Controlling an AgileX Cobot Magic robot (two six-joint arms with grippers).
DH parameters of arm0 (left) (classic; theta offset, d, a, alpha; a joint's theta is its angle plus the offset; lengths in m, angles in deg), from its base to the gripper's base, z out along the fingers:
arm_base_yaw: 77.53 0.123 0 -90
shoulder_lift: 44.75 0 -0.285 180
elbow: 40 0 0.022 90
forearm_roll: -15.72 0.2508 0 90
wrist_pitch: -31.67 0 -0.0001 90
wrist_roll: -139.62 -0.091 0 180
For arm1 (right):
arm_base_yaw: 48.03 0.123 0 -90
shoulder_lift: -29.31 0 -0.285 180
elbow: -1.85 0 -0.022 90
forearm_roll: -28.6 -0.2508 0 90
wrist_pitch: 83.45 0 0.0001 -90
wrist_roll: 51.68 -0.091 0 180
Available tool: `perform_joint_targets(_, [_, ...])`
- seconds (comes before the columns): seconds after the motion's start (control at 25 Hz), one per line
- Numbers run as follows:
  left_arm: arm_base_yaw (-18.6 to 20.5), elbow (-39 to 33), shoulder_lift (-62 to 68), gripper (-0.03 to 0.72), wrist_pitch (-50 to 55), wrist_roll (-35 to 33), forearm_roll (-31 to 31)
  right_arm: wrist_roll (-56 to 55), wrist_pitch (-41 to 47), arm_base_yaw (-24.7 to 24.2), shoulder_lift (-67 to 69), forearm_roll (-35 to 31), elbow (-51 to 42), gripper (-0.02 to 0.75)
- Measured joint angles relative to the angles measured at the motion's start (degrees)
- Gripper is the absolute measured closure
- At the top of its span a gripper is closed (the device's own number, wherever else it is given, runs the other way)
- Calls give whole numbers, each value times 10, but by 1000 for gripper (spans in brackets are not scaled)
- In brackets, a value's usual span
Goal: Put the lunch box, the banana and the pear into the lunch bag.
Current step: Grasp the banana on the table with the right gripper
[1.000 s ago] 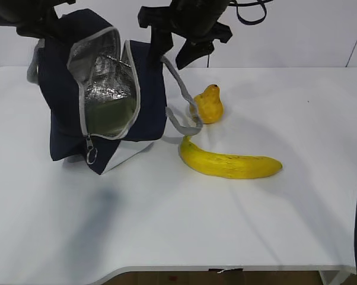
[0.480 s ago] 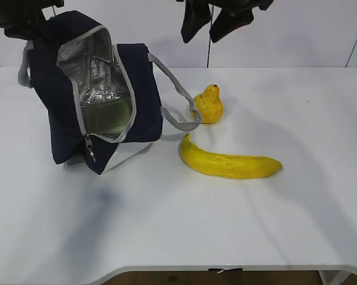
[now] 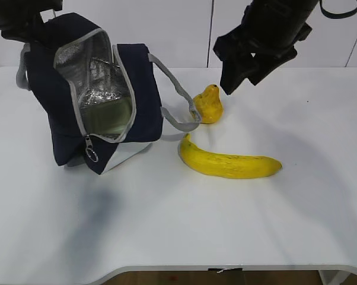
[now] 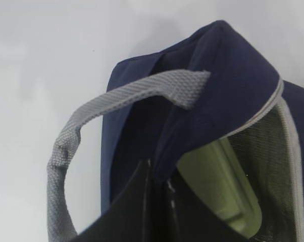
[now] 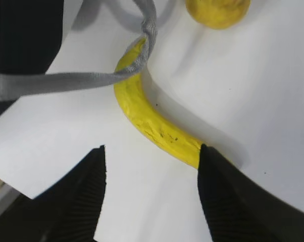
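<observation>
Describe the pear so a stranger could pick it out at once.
Start at the navy lunch bag on the white table. Just right of its grey strap sits the pear: squat, yellow-orange, narrow-necked, unlike the long curved banana in front.

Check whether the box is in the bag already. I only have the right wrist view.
Observer: Yes. The box lies inside the bag, and its green side shows through the open mouth.
Operator: Anything holding the bag?
Observer: The left pincer is shut on the bag's rim, just below a strap.
Operator: Is the bag upright?
Observer: No. It is tilted, with its mouth turned toward the front of the table.
</observation>
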Motion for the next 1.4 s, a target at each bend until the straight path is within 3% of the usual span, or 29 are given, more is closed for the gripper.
perform_joint_targets(0.52, [-1,0,0,694,12,0,7,127,-4,0,-29,21,-141,276])
perform_joint_targets(1.04, [-1,0,0,694,-2,0,7,369,-6,0,-20,26,-142,276])
perform_joint_targets(1.4, [-2,0,0,694,-15,0,7,426,-11,0,26,10,-142,276])
